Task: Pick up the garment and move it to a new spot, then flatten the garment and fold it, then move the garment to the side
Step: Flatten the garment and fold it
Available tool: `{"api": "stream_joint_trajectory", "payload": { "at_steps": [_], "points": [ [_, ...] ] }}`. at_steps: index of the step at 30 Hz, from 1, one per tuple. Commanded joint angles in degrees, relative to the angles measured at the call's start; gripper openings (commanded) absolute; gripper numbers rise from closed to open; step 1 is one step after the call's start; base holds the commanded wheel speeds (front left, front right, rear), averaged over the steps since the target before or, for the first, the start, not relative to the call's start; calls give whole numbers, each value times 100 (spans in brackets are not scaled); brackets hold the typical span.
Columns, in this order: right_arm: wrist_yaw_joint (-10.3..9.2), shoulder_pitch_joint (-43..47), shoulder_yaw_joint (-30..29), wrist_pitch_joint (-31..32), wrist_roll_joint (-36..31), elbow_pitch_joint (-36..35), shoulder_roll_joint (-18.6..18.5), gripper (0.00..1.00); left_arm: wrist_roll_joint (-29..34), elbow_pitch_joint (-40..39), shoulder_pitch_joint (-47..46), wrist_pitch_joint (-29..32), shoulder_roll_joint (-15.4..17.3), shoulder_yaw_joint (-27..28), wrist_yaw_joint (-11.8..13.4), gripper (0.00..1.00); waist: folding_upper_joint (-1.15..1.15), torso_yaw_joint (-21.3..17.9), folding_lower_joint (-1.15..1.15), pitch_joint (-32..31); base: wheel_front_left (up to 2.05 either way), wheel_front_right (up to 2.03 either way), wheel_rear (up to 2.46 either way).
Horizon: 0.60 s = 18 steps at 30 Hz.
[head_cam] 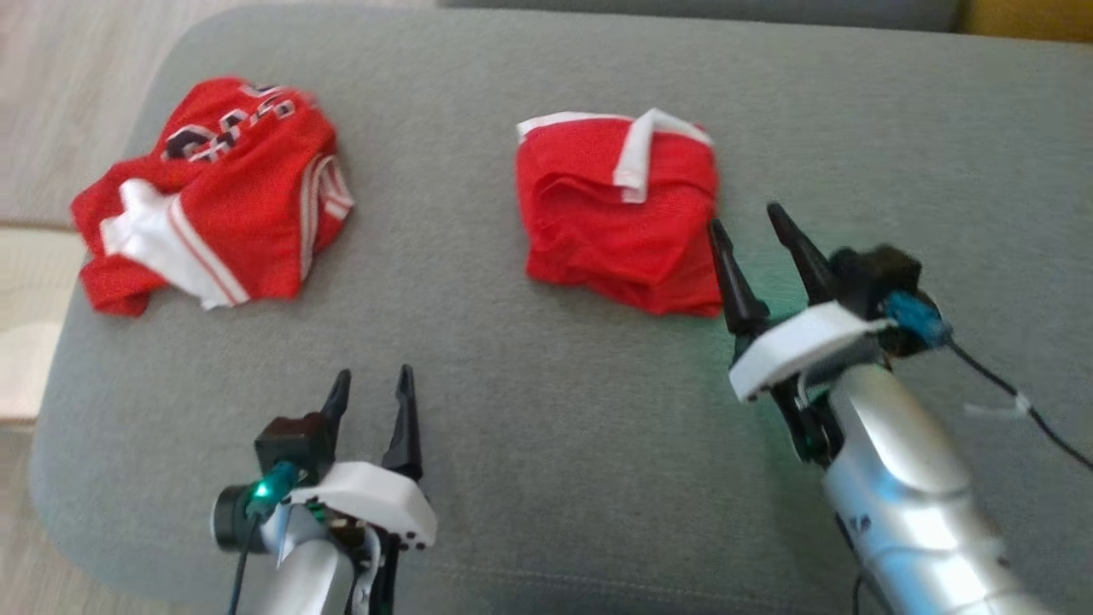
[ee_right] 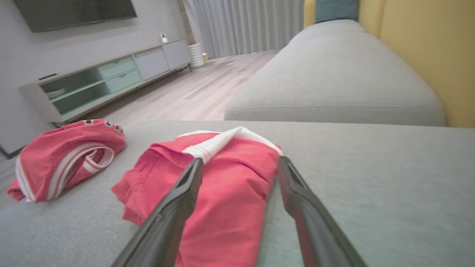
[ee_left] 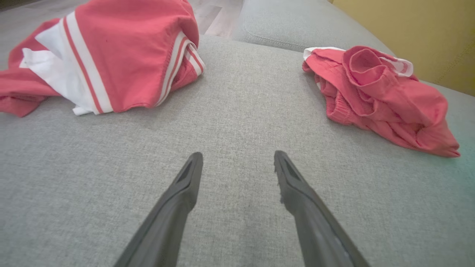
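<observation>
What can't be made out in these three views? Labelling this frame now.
- Lettering on the jersey: head view, blurred and creased over.
- Whether the right gripper touches the folded garment: head view, one finger overlaps the cloth edge; right wrist view, the fingers cover that edge.
- Jersey's far end: left wrist view, cut off by the left edge.

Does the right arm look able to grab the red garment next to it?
Probably yes. The right gripper is open and poised right at the edge of the folded red garment, with nothing between them on the grey sofa cushion.
</observation>
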Motion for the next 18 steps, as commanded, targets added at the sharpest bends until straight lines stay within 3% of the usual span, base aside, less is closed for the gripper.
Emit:
{"api": "stream_joint_trajectory", "payload": {
  "at_steps": [1, 8, 14, 18],
  "points": [
    [-5, -181, 156, -52, 34, -83, 30, 100, -27, -204, -220, -32, 83, 140, 1, 100, 0, 245, 0, 189, 0, 0, 0],
    [-5, -858, 299, -56, 60, 766, 30, 100, -219, -281, -354, -32, 83, -267, 31, 100, 0, 878, 0, 430, 0, 0, 0],
    [-5, -1131, 228, -60, 17, 1088, 30, 100, -300, -321, -343, -32, 83, -360, 84, 100, 0, 1048, 0, 542, 0, 0, 0],
    [-5, -1195, 134, -61, -54, 1132, 30, 91, -313, -361, -329, -32, 83, -375, 102, 100, 0, 1068, 0, 591, 0, 0, 0]
  ]
}}
